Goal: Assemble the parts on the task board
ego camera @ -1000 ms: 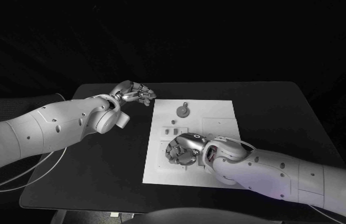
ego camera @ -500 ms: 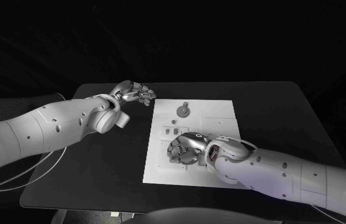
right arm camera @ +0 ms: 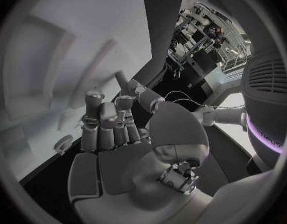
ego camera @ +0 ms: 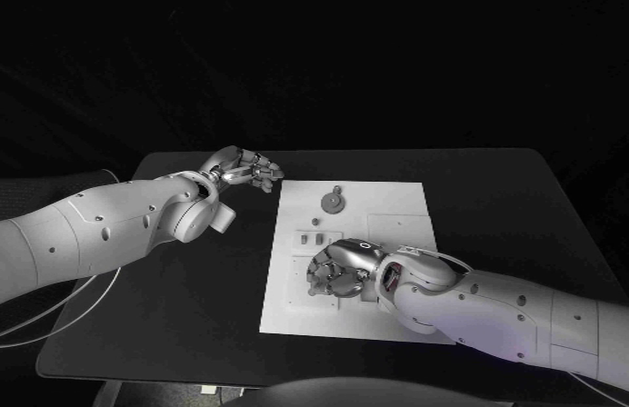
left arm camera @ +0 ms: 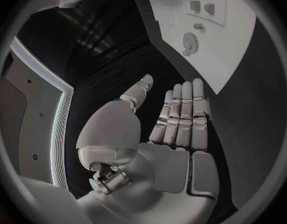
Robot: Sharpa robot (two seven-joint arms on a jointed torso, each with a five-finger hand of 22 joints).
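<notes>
Right hand [ego camera: 335,275]: fingers curled in low over the near-left part of the board; whether they pinch anything cannot be told.
Right fingers [right arm camera: 100,122]: bent inward, close together, above the white surface.
Left hand [ego camera: 244,167]: over the bare table just off the board's far-left corner, holding nothing.
Left fingers [left arm camera: 182,112]: straight, side by side, thumb set apart.
Board [ego camera: 394,203]: white plate mid-table, long axis running from the robot toward the far edge.
Round part [ego camera: 333,202]: a grey disc with a small tab pointing to the far edge, on the board's far end.
Small parts [ego camera: 312,239]: two short pieces side by side, between the disc and the right hand.
Table [ego camera: 485,189]: black.
Writing: none legible.
</notes>
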